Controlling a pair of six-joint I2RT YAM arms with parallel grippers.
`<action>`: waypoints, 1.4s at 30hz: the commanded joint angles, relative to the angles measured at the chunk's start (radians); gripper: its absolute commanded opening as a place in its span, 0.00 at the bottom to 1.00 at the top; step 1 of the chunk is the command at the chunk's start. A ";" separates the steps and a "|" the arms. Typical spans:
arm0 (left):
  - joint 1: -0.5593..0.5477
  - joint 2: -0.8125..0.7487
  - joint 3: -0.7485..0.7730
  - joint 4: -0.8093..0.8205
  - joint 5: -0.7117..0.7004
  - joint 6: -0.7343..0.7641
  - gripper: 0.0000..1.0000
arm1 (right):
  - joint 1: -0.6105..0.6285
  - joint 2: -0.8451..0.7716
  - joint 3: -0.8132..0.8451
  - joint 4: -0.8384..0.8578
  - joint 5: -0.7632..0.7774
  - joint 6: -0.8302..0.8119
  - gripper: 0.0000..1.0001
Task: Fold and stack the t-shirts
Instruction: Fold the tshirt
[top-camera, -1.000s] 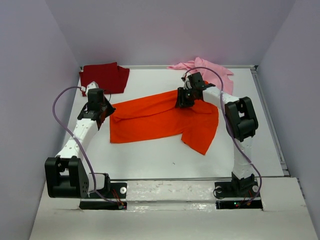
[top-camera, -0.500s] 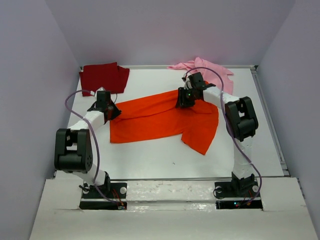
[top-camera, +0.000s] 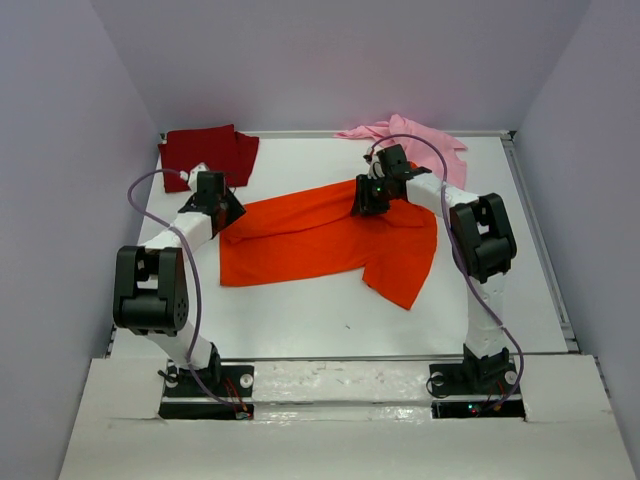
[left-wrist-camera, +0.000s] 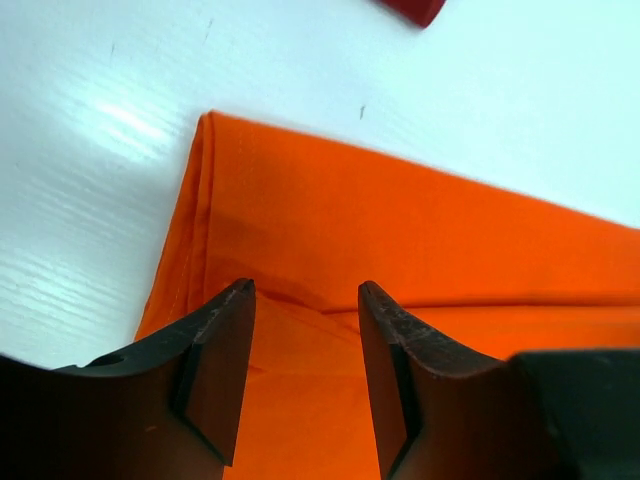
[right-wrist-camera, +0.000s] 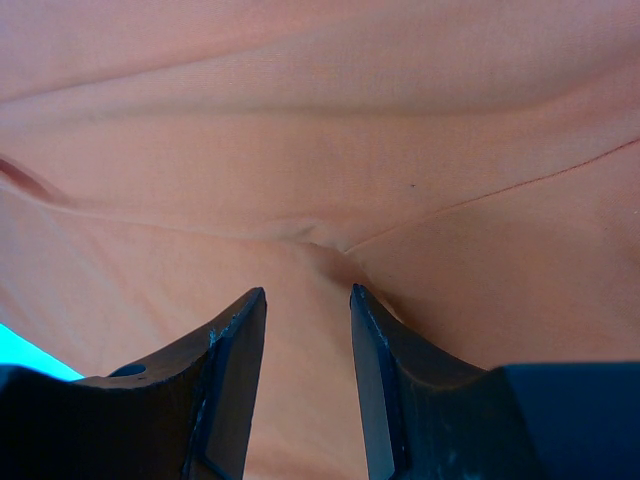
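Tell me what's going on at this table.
Two robot arms are working on the orange t-shirt, which lies spread across the middle of the table. The left gripper is open just above the shirt's left end. The right gripper is open over the shirt's middle, where the cloth puckers between the fingers. The dark red t-shirt lies flat at the far left, and the pink t-shirt lies crumpled at the far right.

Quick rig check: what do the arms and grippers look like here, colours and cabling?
Left arm and right arm: white links, chunky black joint housings, black base plates. A thin lilac cable loops loose off each arm. Left gripper and right gripper: two flat, black, tapered fingers each, edges scuffed. No markings legible.
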 joint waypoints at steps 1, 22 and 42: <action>-0.030 -0.029 0.100 -0.046 -0.095 0.058 0.56 | -0.005 -0.002 0.021 0.036 -0.013 -0.005 0.45; -0.054 0.082 0.130 -0.170 -0.180 0.091 0.55 | -0.005 -0.007 0.021 0.034 0.012 -0.009 0.45; -0.053 0.095 0.076 -0.187 -0.141 0.116 0.52 | -0.005 -0.030 0.017 0.034 0.022 -0.006 0.45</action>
